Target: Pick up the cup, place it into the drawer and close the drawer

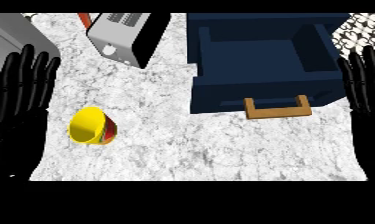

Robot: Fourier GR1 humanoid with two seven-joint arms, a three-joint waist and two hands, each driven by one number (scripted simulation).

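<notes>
On the counter [219,151] at eight o'clock, a yellow cup [92,126] stands upright; the navy drawer [256,86] stands pulled open at two o'clock.

Seen from the head view, the cup's mouth is turned upward, with a red band on its outer wall; it is well apart from the drawer; the drawer's wooden handle [277,107] sits on its front face, at the six o'clock side; a grey and black appliance [124,37] stands at eleven o'clock; the left hand [22,89] rests at the nine o'clock edge, fingers straight, spread wide and pointing up, near the cup but not touching it; the right hand [360,82] rests at the three o'clock edge, fingers straight and up, just beside the drawer.
</notes>
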